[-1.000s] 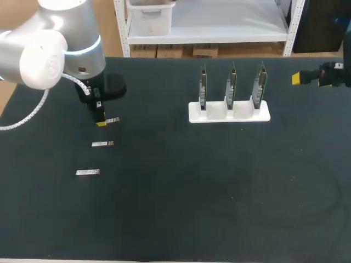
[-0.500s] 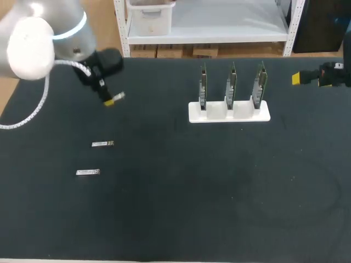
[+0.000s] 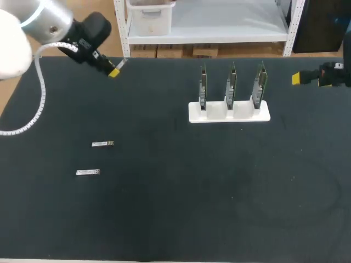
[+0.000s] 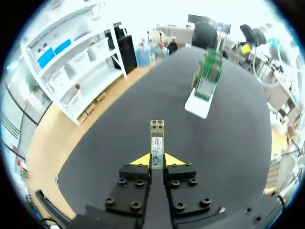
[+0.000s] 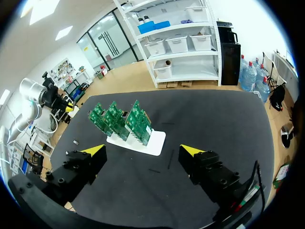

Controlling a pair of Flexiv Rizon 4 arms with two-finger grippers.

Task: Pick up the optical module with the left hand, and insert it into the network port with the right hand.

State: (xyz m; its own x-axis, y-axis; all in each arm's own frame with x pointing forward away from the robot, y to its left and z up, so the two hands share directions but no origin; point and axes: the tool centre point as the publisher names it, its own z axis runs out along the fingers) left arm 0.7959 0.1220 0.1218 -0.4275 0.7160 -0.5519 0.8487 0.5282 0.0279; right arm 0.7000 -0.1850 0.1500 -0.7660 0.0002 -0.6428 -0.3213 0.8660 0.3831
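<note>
Optical module [image 4: 157, 140] clamped by one end in my left gripper [image 4: 157, 161], jutting ahead; I judge it light, rigid, slick, so my open right gripper [image 5: 143, 150] should take the exposed shell.

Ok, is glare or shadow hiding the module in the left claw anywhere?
Left wrist view: no glare, the optical module in the left claw is evenly lit, bright against the black table. Head view: only a small pale sliver beside the yellow tip, hard to pick out.
</note>
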